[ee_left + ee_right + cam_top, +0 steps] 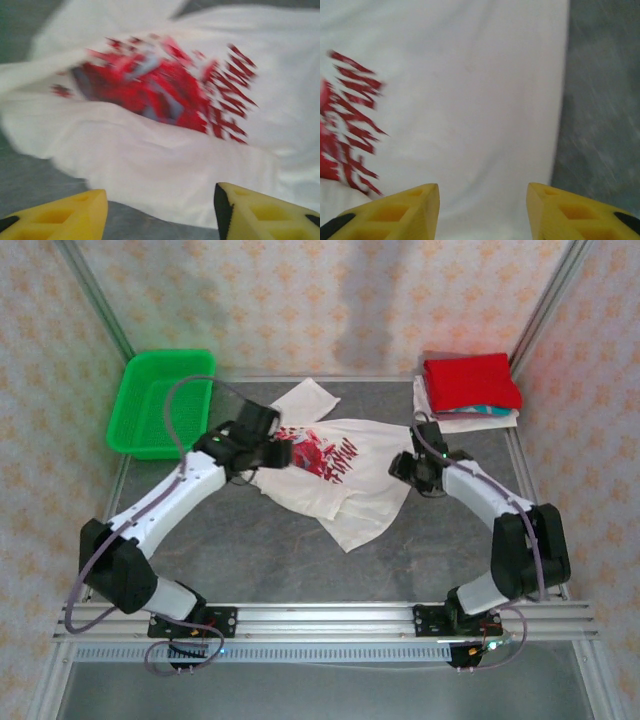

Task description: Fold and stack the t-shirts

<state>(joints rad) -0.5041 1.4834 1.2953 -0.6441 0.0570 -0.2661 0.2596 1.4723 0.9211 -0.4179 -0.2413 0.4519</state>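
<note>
- The cream-white cotton t-shirt with a red splatter chest graphic (350, 480) lies mostly opened out but skewed in the middle of the grey counter (250, 550). One sleeve points to the far side and a hem corner points to the near side.
- The left hand (160, 202) hovers at this shirt's left edge, just beside the graphic. Its yellow fingers (65, 215) are spread apart with nothing between them, and rumpled cloth lies below.
- The right hand (482, 200) hovers over the shirt's right edge, where plain cloth meets bare counter. Its jaws are likewise parted and empty.
- Beyond the shirt's right side, at the far corner, sits a stack of folded tees. A red folded t-shirt (470, 380) is on top, with a white folded t-shirt (440, 418) and a teal-edged one (492, 410) showing beneath it.
- A green plastic mesh basket (125, 410) stands well off beyond the shirt's left side.
- The step in hand looks like laying this shirt out before folding. The near side is folded over part of the graphic, and the left side is bunched.
- The next move likely needs both hands to drop onto opposite edges, pinch one layer each, and pull the wrinkles flat before the first fold.
</note>
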